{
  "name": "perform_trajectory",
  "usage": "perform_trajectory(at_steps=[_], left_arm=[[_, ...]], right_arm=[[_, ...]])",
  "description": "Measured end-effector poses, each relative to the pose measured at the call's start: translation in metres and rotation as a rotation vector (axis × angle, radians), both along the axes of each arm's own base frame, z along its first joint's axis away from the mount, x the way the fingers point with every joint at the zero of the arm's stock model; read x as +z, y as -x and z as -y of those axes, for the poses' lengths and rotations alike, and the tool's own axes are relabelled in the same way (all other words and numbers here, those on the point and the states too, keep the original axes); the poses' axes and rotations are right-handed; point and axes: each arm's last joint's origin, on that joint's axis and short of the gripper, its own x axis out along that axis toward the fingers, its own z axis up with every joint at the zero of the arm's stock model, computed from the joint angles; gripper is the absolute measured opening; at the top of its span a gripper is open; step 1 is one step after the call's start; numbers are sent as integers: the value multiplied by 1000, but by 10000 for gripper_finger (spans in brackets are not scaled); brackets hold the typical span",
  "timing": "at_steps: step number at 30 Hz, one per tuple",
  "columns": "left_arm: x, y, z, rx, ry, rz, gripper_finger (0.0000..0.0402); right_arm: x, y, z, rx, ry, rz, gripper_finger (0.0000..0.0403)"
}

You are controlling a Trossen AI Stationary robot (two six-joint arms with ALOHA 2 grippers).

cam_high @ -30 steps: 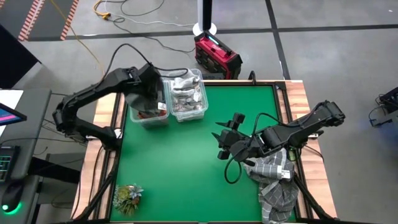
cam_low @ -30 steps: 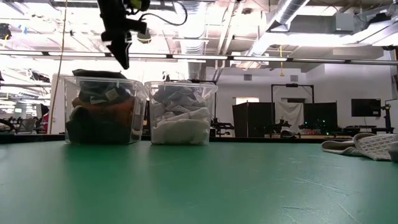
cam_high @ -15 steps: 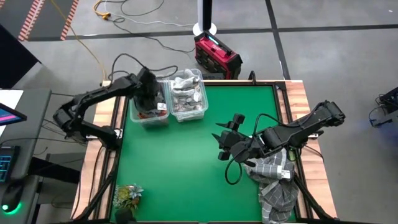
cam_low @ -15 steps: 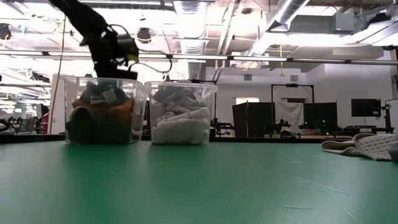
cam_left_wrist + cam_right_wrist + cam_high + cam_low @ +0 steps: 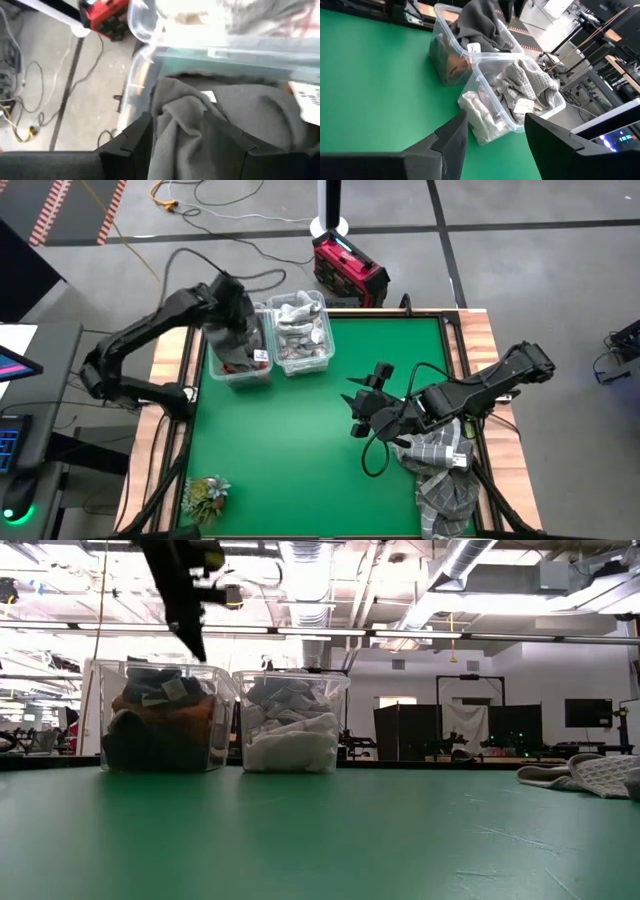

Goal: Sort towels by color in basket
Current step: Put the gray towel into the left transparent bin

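Note:
Two clear baskets stand at the table's far left. The left basket (image 5: 240,358) holds rust-orange and dark towels with a dark grey towel (image 5: 240,115) on top. The right basket (image 5: 302,332) holds white and light grey towels (image 5: 525,82). My left gripper (image 5: 192,645) hangs open just above the left basket; in its wrist view the grey towel shows between its fingers. My right gripper (image 5: 357,408) hovers open and empty over the table's middle. A grey plaid towel (image 5: 440,472) lies at the near right, under the right arm.
A small green plant (image 5: 205,495) sits at the near left corner. A red box (image 5: 348,268) and cables lie on the floor beyond the far edge. Bare green mat (image 5: 290,440) stretches between the baskets and the plaid towel.
My left gripper dipped down onto the top of the left basket and has risen again above it. The dark grey towel, which stuck up above the basket's rim a second ago, now sits lower inside it. My right arm has kept still.

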Motion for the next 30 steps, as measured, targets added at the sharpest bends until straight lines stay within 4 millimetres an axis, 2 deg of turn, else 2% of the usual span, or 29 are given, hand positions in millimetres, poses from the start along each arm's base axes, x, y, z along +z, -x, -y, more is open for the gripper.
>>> perform_trajectory(at_steps=[4, 7, 13, 20, 23, 27, 30], left_arm=[[22, 9, 12, 0, -1, -2, 155], [16, 15, 16, 8, 60, -101, 155], [-31, 6, 5, 27, 201, -262, 155], [-110, -9, -12, 23, 356, -551, 155], [-129, -16, -19, 20, 401, -604, 155], [-129, -23, -23, 12, 401, -611, 155], [-112, -25, -20, -13, 363, -585, 155]], right_arm=[[-2, 2, 1, -11, -9, -15, 225], [-2, 2, 2, -19, -15, -12, 225], [-2, 0, 5, -31, -19, -5, 225], [-2, 0, 5, -28, -13, -8, 225], [-2, 0, 5, -28, -12, -11, 225], [-2, 0, 5, -27, -11, -15, 225], [-2, 1, 3, -19, -10, -16, 225]])
